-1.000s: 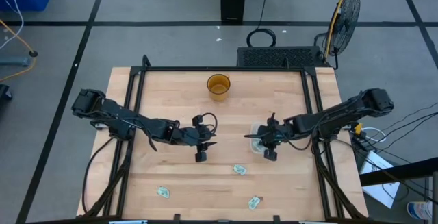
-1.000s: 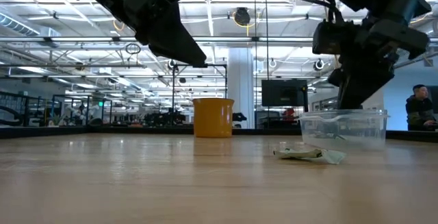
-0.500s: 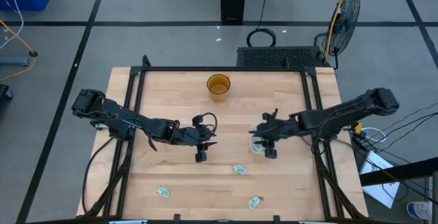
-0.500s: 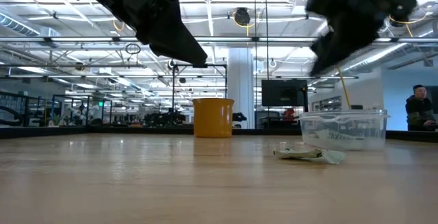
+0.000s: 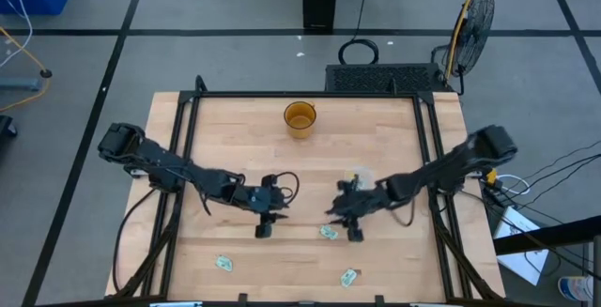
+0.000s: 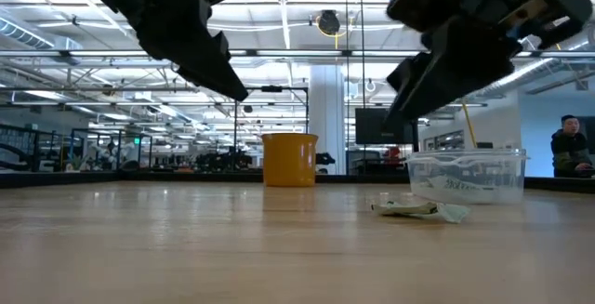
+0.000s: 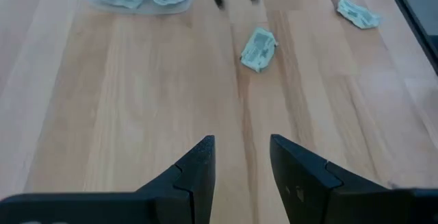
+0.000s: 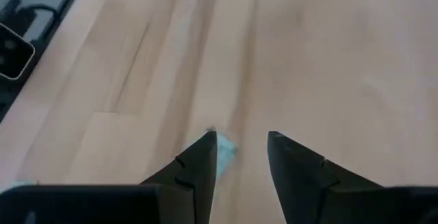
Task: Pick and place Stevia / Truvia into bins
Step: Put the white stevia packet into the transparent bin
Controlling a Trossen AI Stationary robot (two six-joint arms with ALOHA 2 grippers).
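the nearest sachet [image 5: 329,233] is found flat on the tabletop [image 5: 235,269], just beside and slightly ahead of the right end effector [image 5: 349,225], whose fingers are parted and empty, while the left end effector [image 5: 263,224], also released, is set farther off.

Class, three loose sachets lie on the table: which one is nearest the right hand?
The middle sachet, just beside the right hand. The other two lie nearer the table's front edge.
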